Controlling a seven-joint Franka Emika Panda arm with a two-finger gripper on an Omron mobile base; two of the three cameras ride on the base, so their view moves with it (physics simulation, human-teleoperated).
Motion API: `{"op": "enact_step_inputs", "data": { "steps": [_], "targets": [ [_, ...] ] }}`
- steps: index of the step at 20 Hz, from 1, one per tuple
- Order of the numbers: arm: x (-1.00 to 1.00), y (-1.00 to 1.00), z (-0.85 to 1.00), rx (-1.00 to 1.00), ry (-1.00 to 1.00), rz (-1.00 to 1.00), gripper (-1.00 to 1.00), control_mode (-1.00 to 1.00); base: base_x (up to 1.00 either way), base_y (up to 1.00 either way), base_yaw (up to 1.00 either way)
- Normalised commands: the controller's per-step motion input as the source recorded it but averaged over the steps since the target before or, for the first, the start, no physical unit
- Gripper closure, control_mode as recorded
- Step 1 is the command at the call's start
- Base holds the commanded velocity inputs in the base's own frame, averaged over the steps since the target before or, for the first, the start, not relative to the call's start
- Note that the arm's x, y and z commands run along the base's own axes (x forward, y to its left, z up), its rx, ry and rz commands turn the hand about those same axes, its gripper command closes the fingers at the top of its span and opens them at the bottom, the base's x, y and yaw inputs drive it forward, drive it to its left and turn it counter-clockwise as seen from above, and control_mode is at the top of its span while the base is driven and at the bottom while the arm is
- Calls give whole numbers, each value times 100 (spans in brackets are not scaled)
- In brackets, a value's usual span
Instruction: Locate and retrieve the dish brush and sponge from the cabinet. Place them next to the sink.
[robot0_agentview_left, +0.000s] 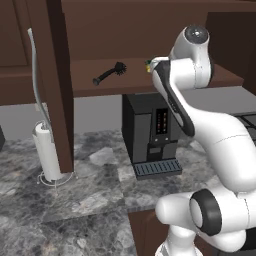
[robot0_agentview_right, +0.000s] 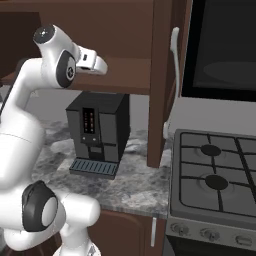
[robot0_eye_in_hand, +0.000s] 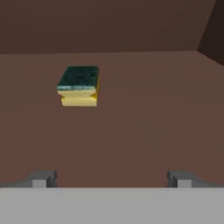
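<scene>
Reaching into the open cabinet (robot0_agentview_left: 100, 80) for the sponge (robot0_eye_in_hand: 78, 85), as judged from the hand's aim; nothing retrieved yet. Item one, sponge: yellow block with dark green scouring layer uppermost, lying flat on the cabinet shelf (robot0_eye_in_hand: 144, 122), ahead of the hand and off to the left of its centre line in the hand view; a sliver of it shows at the wrist in the left base view. Its outline is near square from here, so a long axis is hard to call; its sides run roughly square to the line of approach. Item two, dish brush (robot0_agentview_left: 109, 73): black, lying flat on the same shelf, well apart from the sponge, handle end toward the front left, bristly head toward the back right, long axis diagonal across the shelf. Gripper (robot0_eye_in_hand: 112, 178): fingers (robot0_eye_in_hand: 43, 178) spread wide and empty, touching nothing. Handling advice: shift the hand sideways until the sponge sits midway between the fingers, advance low along the shelf, and close across the yellow sides, not on top of the green layer; a soft block will likely squash, so a moderate squeeze should do. Other stock: coffee machine (robot0_agentview_left: 151, 135) and paper towel holder (robot0_agentview_left: 47, 155) on the counter (robot0_agentview_left: 95, 185) below; stove (robot0_agentview_right: 215, 175) to the right.
</scene>
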Motion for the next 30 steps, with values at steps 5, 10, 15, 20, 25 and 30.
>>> {"op": "enact_step_inputs", "data": {
  "steps": [5, 10, 15, 20, 25, 30],
  "targets": [
    [24, 3, -1, 0, -4, 0, -100, -100, 0, 0, 0],
    [25, 8, 0, 0, -2, 0, -100, -100, 0, 0, 0],
    [21, 14, 0, 0, 0, 1, -100, -100, 0, 0, 0],
    [20, 14, 0, 0, 0, 2, -100, -100, 0, 0, 0],
    [26, 2, 0, 0, 0, 1, -100, -100, 0, 0, 0],
    [30, 1, 0, 0, 0, 0, -100, -100, 0, 0, 0]
  ]
}}
